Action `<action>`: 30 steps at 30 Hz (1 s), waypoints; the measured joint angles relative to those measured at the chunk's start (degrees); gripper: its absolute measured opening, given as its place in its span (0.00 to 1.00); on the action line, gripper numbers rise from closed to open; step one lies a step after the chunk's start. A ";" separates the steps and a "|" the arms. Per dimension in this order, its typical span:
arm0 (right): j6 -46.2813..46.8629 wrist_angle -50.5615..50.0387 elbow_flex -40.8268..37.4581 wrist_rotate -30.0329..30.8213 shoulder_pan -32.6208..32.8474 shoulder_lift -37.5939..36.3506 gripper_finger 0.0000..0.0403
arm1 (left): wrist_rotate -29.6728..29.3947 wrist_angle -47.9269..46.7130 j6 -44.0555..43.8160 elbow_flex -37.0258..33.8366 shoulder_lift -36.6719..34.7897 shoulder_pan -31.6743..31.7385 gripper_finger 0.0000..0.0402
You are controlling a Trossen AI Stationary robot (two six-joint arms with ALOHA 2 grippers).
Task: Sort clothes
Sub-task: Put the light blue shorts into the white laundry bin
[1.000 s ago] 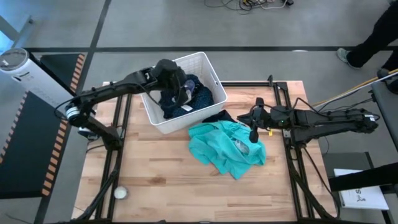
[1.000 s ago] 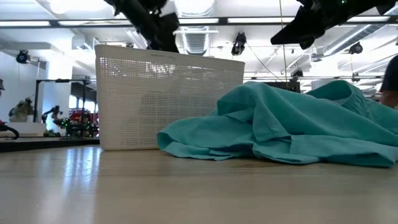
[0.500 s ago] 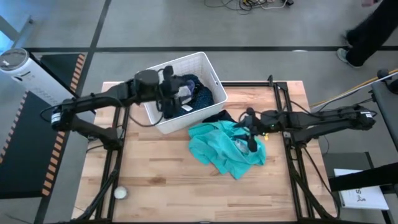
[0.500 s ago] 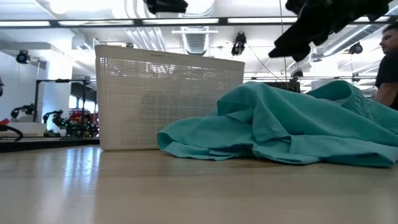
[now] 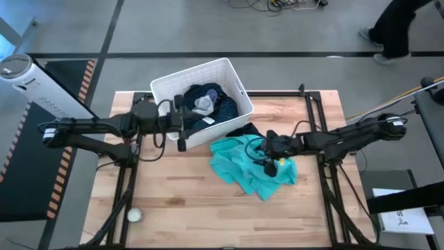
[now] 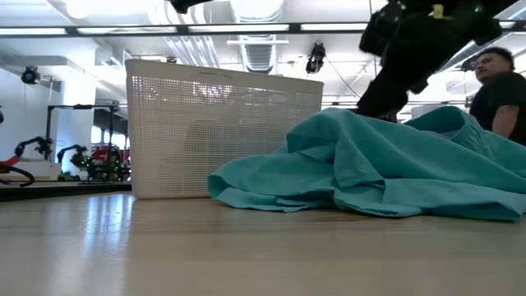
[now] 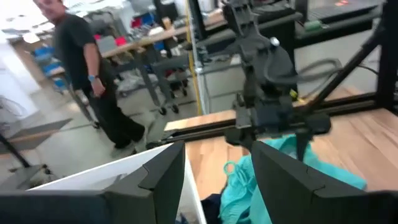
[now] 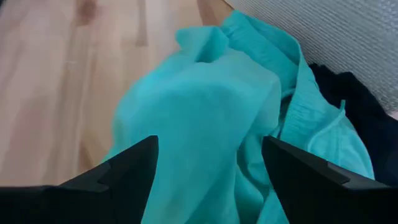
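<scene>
Two dark arms reach in over a pale wooden table (image 5: 180, 201), seen from above. On the left, the left gripper (image 5: 182, 130) hangs over the near rim of a white plastic basket (image 5: 232, 76), at the wall facing the table's middle. Its fingers (image 7: 163, 171) stand parted with nothing between them. The basket sits at the table's far side, a little left of the middle, one corner jutting past the far edge. Inside lie a navy dotted garment (image 5: 223, 104) and a grey garment (image 5: 204, 104) on top of it. Just right of the basket, a dark garment (image 5: 244, 130) lies on the table, touching the basket's wall. A teal garment (image 5: 243, 167) lies crumpled near the table's middle, partly over the dark one. The right gripper (image 5: 268, 154) is low over the teal garment's right part, fingers (image 8: 130, 168) spread wide and released, with teal cloth showing between them. Bare wood runs wide along the near edge and the near left. A small round object (image 5: 134, 215) sits near the near left corner. Beyond the far right corner, a person (image 5: 392, 28) walks the floor.
</scene>
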 joint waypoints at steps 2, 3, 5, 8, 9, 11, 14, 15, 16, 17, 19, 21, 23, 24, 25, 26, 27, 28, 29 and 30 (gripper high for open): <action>-0.02 3.05 0.00 -0.02 0.00 2.83 0.69 | -1.68 1.68 -0.16 -2.32 -2.09 -0.80 0.44; -0.14 4.15 0.00 -0.02 0.00 4.14 0.69 | -2.18 1.85 -0.30 -3.36 -3.12 -1.16 0.44; 0.00 6.71 0.00 0.03 0.00 6.81 0.68 | -2.90 3.68 -0.70 -5.19 -4.79 -1.81 0.44; 1.38 9.97 0.31 0.09 0.00 10.76 0.63 | -3.04 4.63 -1.71 -7.59 -7.37 -2.21 0.42; 1.77 10.35 0.56 0.08 0.00 11.90 0.59 | -3.05 5.48 -1.96 -8.17 -8.03 -2.22 0.42; 1.82 10.59 1.37 0.21 0.00 14.36 0.49 | -3.06 6.14 -2.52 -9.58 -9.47 -2.22 0.41; 0.14 10.25 2.49 0.22 0.00 17.34 0.29 | -3.08 7.37 -2.82 -10.86 -10.91 -2.22 0.39; -0.63 10.38 3.29 0.17 0.00 18.43 0.20 | -3.09 7.93 -2.82 -11.30 -11.45 -2.22 0.39; -1.39 10.11 3.85 0.09 0.00 19.17 0.12 | -3.08 8.50 -2.79 -11.76 -11.92 -2.24 0.38; -2.07 9.25 4.48 0.02 0.00 19.80 0.06 | -3.09 9.40 -2.63 -12.12 -12.21 -2.24 0.38; -2.90 7.95 6.38 -0.26 0.01 20.49 0.03 | -3.09 10.92 -2.01 -12.92 -13.07 -2.24 0.38; -3.25 4.64 8.74 -0.97 0.18 20.65 0.02 | -3.09 11.96 -1.36 -13.39 -13.82 -2.24 0.38; -4.19 -0.23 11.40 -0.65 0.81 19.91 0.01 | -3.09 12.34 -1.08 -13.45 -14.83 -2.24 0.38; -4.69 -2.72 13.12 0.10 1.41 19.43 0.01 | -3.09 12.28 -1.05 -13.47 -15.37 -2.24 0.38; -5.50 -5.01 14.96 0.98 2.03 18.76 0.01 | -3.09 12.49 -0.87 -13.46 -15.77 -2.24 0.38; -6.07 -8.04 16.87 2.16 2.64 18.08 0.01 | -3.09 12.46 -0.85 -13.43 -16.18 -2.24 0.37; -7.09 -11.13 18.91 3.46 3.27 17.41 0.00 | -3.08 12.36 -0.85 -13.43 -16.61 -2.24 0.37; -7.91 -13.33 21.05 4.57 3.88 16.65 0.00 | -3.09 12.29 -0.82 -13.43 -16.96 -2.24 0.36; -8.91 -15.50 23.25 5.33 4.43 15.95 0.00 | -3.09 12.32 -0.58 -13.43 -17.31 -2.24 0.36; -9.75 -18.12 25.56 5.92 4.84 15.45 0.00 | -3.09 12.44 -0.36 -13.43 -17.68 -2.24 0.35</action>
